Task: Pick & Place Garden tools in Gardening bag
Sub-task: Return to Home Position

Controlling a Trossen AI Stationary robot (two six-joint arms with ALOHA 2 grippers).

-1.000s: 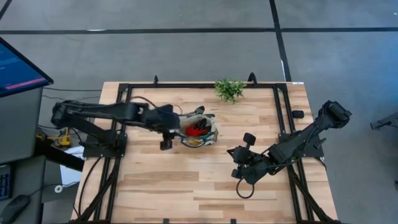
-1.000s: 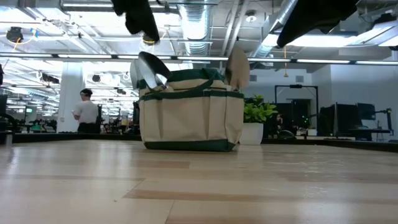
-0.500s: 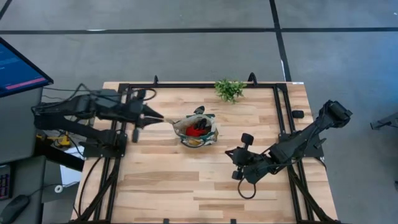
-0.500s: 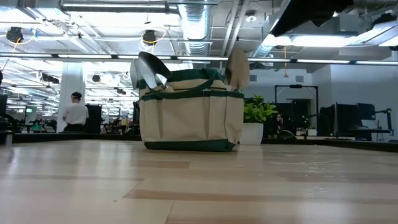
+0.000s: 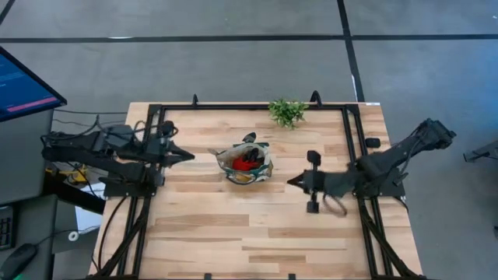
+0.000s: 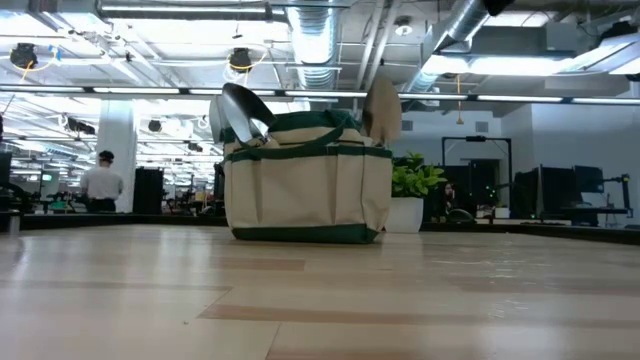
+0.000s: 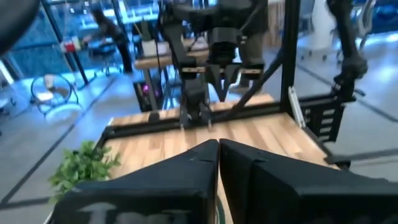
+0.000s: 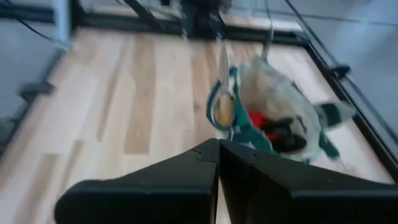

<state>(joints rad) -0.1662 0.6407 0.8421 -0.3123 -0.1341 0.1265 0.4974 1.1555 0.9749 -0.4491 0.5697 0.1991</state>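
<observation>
The gardening bag (image 5: 246, 163) stands upright on its base in the middle of the table, khaki with green trim (image 6: 306, 188). Silver trowel blades (image 6: 240, 112) and a brownish one (image 6: 383, 108) stick up out of it, and a red item (image 5: 249, 162) shows inside. My left gripper (image 5: 191, 155) is shut with nothing in it, left of the bag and apart from it. My right gripper (image 5: 290, 182) is shut with nothing in it, right of the bag and nearer the table's front. The right wrist view looks onto the bag (image 8: 273, 102).
A leafy green plant sprig (image 5: 287, 111) stands at the table's far edge, behind the bag. A black frame (image 5: 354, 140) runs around the tabletop. A small dark piece (image 5: 373, 143) lies at the right rail. Bare wood lies along the near side (image 5: 249, 241).
My left gripper has drawn back from over the bag toward the table's left edge and has shut, holding nothing. My right arm has swung up, its gripper staying shut. The bag has kept its place.
</observation>
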